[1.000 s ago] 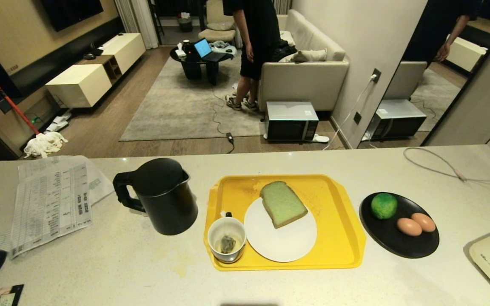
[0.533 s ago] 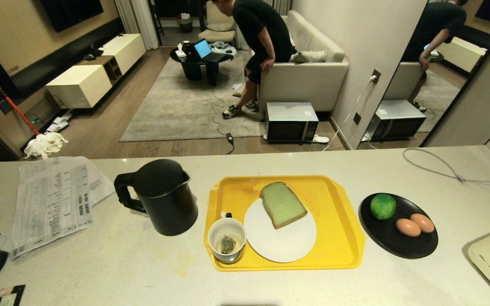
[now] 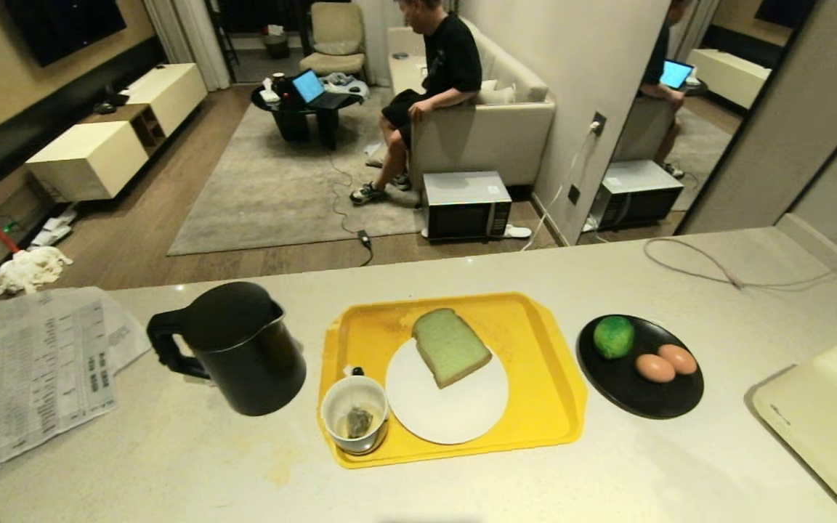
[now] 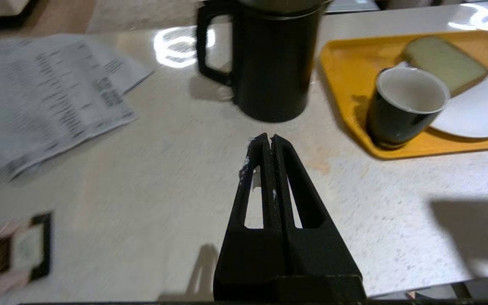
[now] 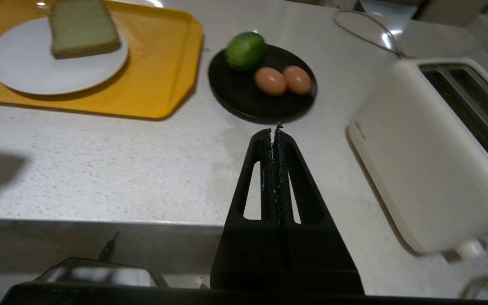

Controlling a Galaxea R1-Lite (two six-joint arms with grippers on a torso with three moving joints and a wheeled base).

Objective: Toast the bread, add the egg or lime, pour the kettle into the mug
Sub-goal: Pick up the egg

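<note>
We haven't touched anything yet. Our left gripper [image 4: 268, 140] hangs high over the near part of the table [image 3: 607, 472], fingers pressed tight together, holding nothing. Our right gripper [image 5: 274, 129] is the same: fingers pressed together, empty, near the table edge. Neither arm shows in the head view.

The bread [image 3: 450, 346] lies on the white plate [image 3: 447, 414], w/ its far end hanging over the rim, and the plate sits on the yellow tray [image 3: 549, 392]. The mug [image 3: 355, 415] stands on the tray's near left corner, just beside the plate, w/ a tea bag inside. The kettle [image 3: 233, 349] stands left of the tray, handle facing away from it. On the right, the black dish [image 3: 636, 399] holds the lime [image 3: 613, 336] & two eggs [image 3: 667, 363] touching each other. The toaster [image 3: 833, 410] sits at the far right, partly out of the head view.

What could go wrong, we think:
- The bread is soft, so a hard pinch may squash it, & a poor aim may miss the toaster slot.
- The eggs are round & smooth. They may roll off the dish or crack.
- The kettle is tall, the mug small. Tipping too fast may spill on the tray or knock the mug over.

A person [image 3: 433, 80] sits on a sofa far behind, well apart from us.
</note>
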